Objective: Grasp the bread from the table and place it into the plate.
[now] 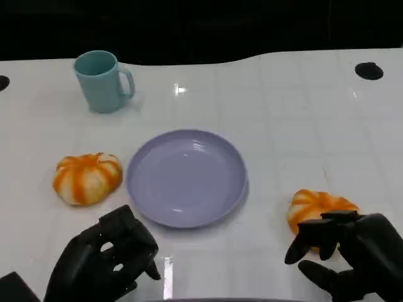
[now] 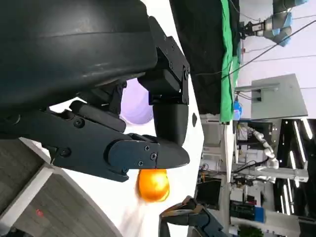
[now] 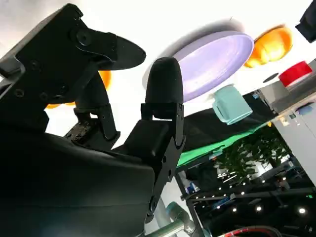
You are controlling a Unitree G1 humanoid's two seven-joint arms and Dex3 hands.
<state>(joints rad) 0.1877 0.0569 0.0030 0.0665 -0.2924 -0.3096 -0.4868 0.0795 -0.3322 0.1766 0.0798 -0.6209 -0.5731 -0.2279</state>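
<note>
Two orange-and-white pumpkin-shaped breads lie on the white table. One bread (image 1: 87,178) sits left of the empty lavender plate (image 1: 186,176). The other bread (image 1: 318,207) (image 2: 153,185) lies to the plate's right. My right hand (image 1: 352,255) (image 3: 98,138) is at this bread's near side, fingers mostly closed and arched over its front edge; I cannot tell if they touch it. Part of that bread (image 3: 103,79) shows orange behind the right fingers. My left hand (image 1: 107,259) (image 2: 98,98) hovers near the front edge, below the plate's left rim, holding nothing.
A teal mug (image 1: 101,80) (image 3: 229,103) stands at the back left. Black round holes (image 1: 369,71) mark the table's far right and far left. The plate (image 3: 215,57) and the left bread (image 3: 271,44) lie to the left of my right fingers.
</note>
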